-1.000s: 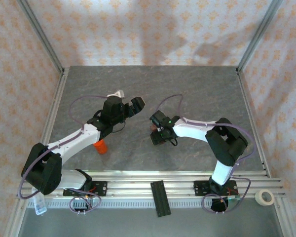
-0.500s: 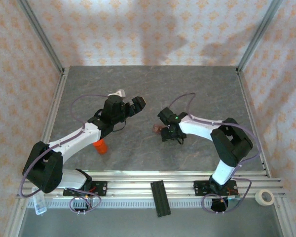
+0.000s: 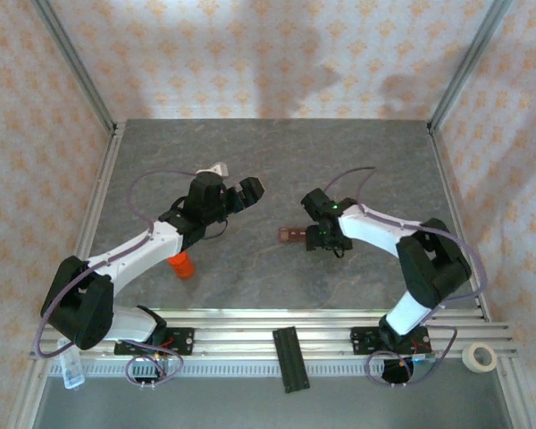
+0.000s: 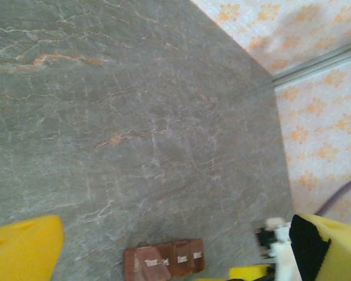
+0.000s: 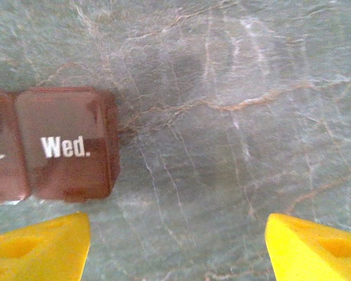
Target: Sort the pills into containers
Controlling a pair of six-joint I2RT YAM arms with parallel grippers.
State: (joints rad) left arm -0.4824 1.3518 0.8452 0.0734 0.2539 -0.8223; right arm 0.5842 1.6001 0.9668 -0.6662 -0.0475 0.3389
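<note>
Grey veined bench under floral walls, from above: reddish-brown weekly pill organiser point(image 3: 292, 235) lying flat mid-bench, just beside right end effector point(image 3: 315, 236), tipped downward on a bent arm. Left end effector point(image 3: 247, 191) raised, well apart, aimed toward it. From left wrist: yellow fingertips point(image 4: 23, 249) spread wide, empty, organiser on the bench beyond them. From right wrist: fingertips point(image 5: 38, 249) well parted, gripping nothing, "Wed." end cell just beyond one tip. Probably light, rigid, slick plastic; likely to skid; best pinched across narrow width.
</note>
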